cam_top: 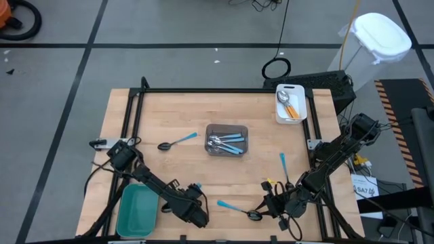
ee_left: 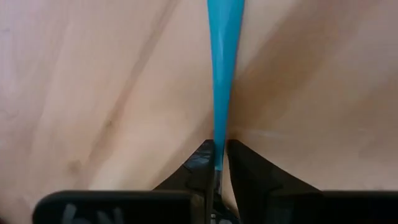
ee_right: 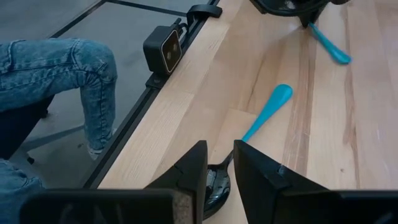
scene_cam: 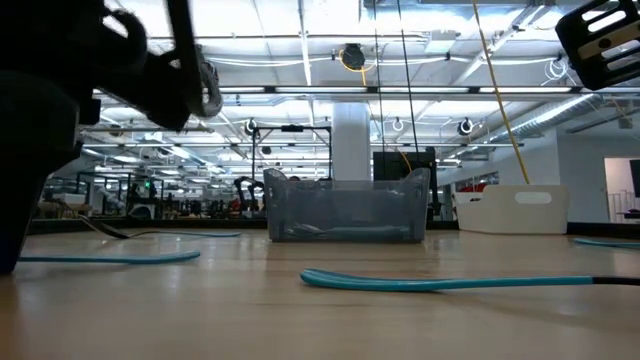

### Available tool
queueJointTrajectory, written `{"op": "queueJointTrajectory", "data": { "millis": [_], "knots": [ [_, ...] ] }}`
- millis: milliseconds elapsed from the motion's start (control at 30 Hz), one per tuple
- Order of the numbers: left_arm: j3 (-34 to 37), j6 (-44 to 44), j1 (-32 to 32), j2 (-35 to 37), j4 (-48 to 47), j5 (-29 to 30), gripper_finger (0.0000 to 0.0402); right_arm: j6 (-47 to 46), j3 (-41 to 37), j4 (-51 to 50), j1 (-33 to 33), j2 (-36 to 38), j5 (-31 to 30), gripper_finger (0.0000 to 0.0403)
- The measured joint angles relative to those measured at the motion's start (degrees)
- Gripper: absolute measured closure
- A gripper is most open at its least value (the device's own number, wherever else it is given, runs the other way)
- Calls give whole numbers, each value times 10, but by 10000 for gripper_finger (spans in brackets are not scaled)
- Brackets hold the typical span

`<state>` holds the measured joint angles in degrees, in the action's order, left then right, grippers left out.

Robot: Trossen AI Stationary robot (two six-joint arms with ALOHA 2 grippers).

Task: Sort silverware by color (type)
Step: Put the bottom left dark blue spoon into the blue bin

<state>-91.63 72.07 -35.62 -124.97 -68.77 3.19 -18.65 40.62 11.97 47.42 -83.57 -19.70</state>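
Observation:
My left gripper stands near the table's front edge, pointing down, shut on a blue-handled spoon. The spoon's bowl is hidden behind the fingers, and its wide handle end sticks out on the wood. Just to the right lies a second spoon with a blue handle and a black bowl. My right gripper hangs above that bowl, open, with nothing between its fingers. My left gripper pinches the thin part of the blue handle between its two fingers, one on each side. The fingers come from above, pointing down, across the handle. The spoon lies flat on the table, its wide end pointing away from the fingers.
A clear bin of blue-handled spoons sits mid-table. A white tray with orange-handled ones is at the far right, and a teal bin at the near left. Loose spoons lie at the left and right. A person's legs show beyond the edge.

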Motion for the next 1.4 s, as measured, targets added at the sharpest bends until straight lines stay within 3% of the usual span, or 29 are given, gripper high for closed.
{"op": "queueJointTrajectory", "data": {
  "millis": [400,633,1400],
  "knots": [
    [-13,-30,0,1,34,25,349,3,0,0,0,0,0,328],
    [-13,-27,0,2,48,33,318,3,0,-1,0,0,0,328],
    [-13,-40,-4,5,16,2,313,14,0,-3,0,0,0,328]
  ]
}}
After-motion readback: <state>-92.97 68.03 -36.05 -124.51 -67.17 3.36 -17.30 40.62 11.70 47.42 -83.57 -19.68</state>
